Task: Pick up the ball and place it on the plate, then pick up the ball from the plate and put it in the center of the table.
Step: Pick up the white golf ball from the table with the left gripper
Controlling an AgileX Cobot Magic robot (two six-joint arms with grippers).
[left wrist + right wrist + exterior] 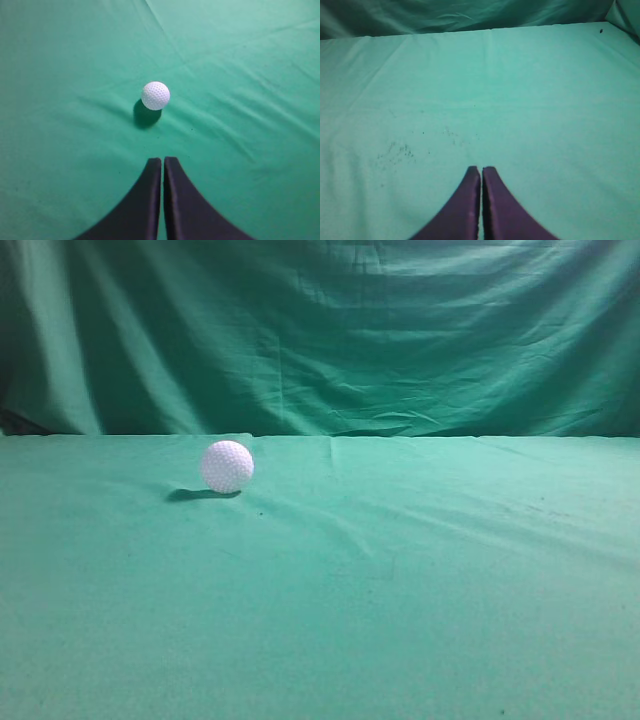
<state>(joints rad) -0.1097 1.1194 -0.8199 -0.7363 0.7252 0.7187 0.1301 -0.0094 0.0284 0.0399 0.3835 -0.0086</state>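
Lying ahead of the closed left hand [163, 161]: ball [155, 95]; apart.

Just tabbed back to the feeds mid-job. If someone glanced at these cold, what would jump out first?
The white dimpled ball stands out, sitting alone on the green cloth table, left of centre in the exterior view, with no plate in any view. In the left wrist view it lies just ahead of the left gripper, whose black fingers are closed together. The right gripper is also shut, over bare cloth with faint dark specks.
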